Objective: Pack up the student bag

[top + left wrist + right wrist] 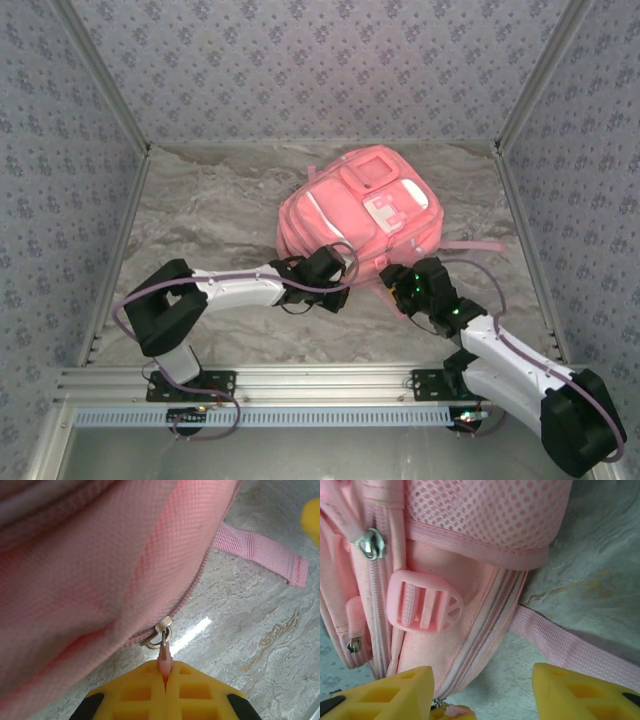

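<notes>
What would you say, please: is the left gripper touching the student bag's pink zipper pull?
Touching. The left wrist view shows the left gripper shut on the pink zipper pull, with the tab pinched where the two yellow halves meet.

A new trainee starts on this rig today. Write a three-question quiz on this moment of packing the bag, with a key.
1. True or false: the left gripper is shut on the zipper pull of the student bag.
2. Pick one. The right gripper is: A open; B shut on a book; C shut on a pen.
3. Fill in: the loose strap lies flat on the ___.
Key: 1 true; 2 A; 3 table.
</notes>
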Controlling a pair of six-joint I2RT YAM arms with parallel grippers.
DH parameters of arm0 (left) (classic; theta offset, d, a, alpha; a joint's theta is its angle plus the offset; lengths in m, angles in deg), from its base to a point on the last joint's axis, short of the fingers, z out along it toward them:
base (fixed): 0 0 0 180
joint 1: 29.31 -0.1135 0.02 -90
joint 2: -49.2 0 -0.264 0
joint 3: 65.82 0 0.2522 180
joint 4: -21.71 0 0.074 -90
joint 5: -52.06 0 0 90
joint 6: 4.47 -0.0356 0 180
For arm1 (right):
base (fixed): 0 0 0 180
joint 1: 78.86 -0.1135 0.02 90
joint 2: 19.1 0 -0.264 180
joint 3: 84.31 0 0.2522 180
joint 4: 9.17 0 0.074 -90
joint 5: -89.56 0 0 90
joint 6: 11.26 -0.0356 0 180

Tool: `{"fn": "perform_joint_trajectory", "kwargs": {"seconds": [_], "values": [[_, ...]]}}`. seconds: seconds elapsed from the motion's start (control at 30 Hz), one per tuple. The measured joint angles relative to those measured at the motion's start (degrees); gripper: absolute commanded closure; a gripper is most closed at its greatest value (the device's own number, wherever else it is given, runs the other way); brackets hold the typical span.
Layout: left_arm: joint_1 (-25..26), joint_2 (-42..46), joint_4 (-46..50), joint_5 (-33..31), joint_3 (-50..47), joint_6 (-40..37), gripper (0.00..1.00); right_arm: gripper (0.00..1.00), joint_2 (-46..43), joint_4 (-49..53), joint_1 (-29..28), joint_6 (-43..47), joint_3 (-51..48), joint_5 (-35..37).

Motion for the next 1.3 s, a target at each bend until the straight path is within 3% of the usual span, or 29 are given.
{"fn": "perform_joint_trajectory", "kwargs": {"seconds": [0.3,0.67,0.97,1.13,1.3], "values": [[0.0,1.42,-0.33,0.39,-0.57,0.42,1.0,0.51,13.64,-21.86,-1.68,-6.49,-4.59,0.39],[0.0,2.89,-0.15,-0.42,-1.31,0.61,1.0,1.0,36.33,-56.04,-0.87,-9.33,-7.93,-1.79],[-0.42,4.39,1.16,-2.47,-2.27,0.59,1.0,1.0,42.42,-69.24,0.35,-10.49,-11.69,-3.15],[-2.12,7.89,1.18,-2.69,-4.61,0.59,1.0,1.0,41.35,-68.39,0.5,-10.21,-11.93,-3.54],[-4.11,10.95,1.18,-2.67,-5.95,0.57,1.0,1.0,34.71,-60.67,0.5,-8.22,-11.61,-3.61]]}}
